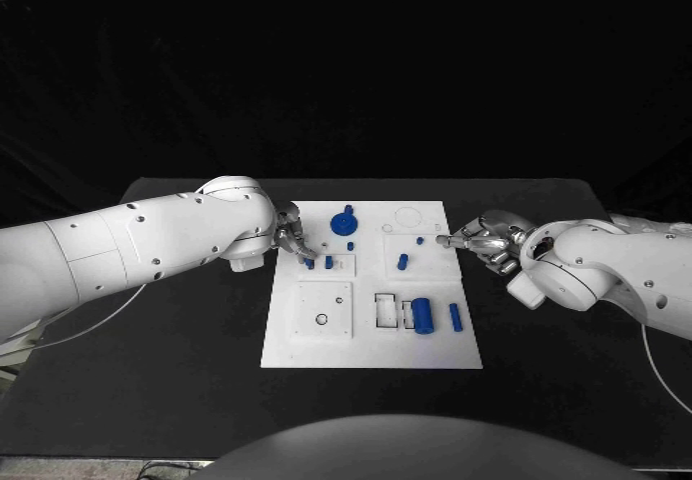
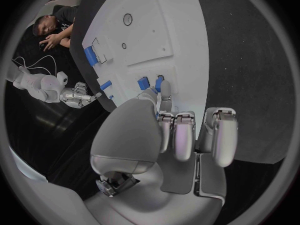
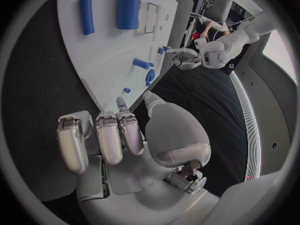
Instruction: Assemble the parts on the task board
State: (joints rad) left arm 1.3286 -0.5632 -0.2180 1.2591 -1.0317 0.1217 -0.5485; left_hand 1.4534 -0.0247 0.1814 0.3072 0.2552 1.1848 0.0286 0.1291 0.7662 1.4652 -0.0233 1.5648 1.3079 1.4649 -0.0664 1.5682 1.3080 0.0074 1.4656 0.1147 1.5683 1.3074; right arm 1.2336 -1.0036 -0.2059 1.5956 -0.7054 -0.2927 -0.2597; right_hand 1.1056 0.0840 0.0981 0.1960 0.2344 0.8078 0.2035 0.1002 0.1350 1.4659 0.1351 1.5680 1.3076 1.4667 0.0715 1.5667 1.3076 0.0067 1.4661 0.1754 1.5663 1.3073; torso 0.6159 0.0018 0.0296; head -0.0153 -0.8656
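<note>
Task board point(image 1: 289, 350) sits mid-tabletop point(image 1: 173, 380), white plate w/ blue parts spread over it, long side running away from the robot.

Going from the left: left hand point(image 1: 289, 238) hangs over the board's left edge, near the far corner. From the left wrist view most fingers point(image 2: 178, 135) are curled in toward the palm, one reaching out w/ its tip right at the two short blue pegs point(image 1: 317, 263). Can't tell if it's pinching a peg or just touching, so the grip is unclear. Prob. it's parked there because those pegs are the job in hand: they stand side by side at the edge of a small square frame, looking upright, long axis up off the board.

Next over, round blue knob point(image 1: 345, 222) near the far edge, w/ a stub pointing away from the robot. Below it a square recessed plate w/ a small ring point(image 1: 320, 321), lying flat.

Centre-right: small peg point(image 1: 402, 262), long axis roughly near-to-far. Nearer the robot, fat blue cylinder point(image 1: 421, 315) lies on its side beside an open rectangular slot, axis near-to-far; my guess is it's staged next to the slot it goes in. Thin blue rod point(image 1: 456, 317) lies parallel just right of it, apart.

Right hand point(image 1: 483, 242) sits at the board's right edge, fingers curled, nothing visibly in them, tips aimed inward at the board, looks like waiting.
</note>
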